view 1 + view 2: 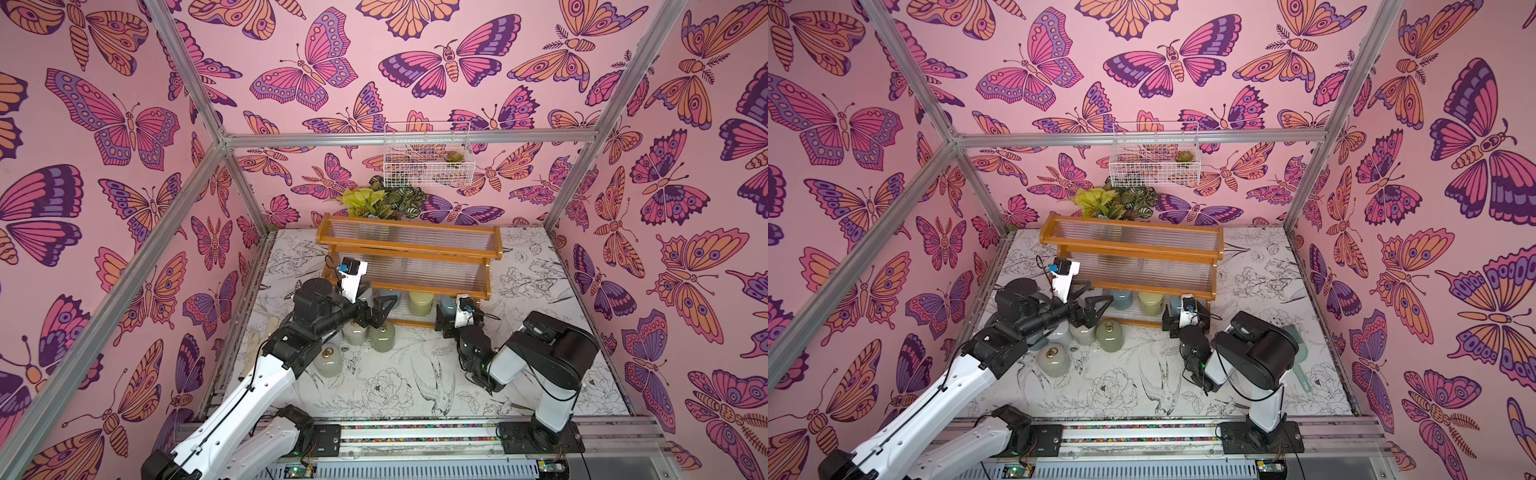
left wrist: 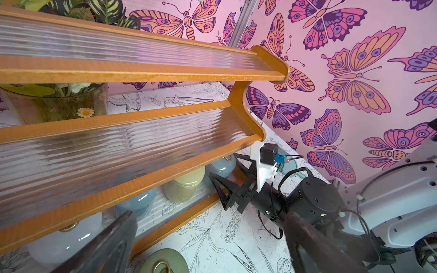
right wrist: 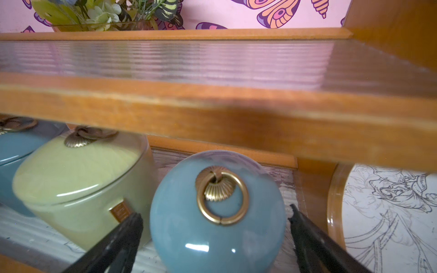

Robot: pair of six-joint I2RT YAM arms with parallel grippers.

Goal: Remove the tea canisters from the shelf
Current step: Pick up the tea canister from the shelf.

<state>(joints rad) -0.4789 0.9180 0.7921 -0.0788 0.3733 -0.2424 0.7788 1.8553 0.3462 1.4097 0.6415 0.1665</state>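
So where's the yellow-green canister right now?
In both top views the yellow-green canister stands on the shelf's bottom tier between two blue canisters; the right pincer straddles the blue one on its right.

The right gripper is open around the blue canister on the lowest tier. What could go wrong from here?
1. One finger of the right gripper sits very close to the yellow-green canister; pushing further in may nudge it.
2. The rail of the tier above overhangs the blue canister; lifting straight up would likely hit it.
3. The canister is glossy and rounded, so it might slip.
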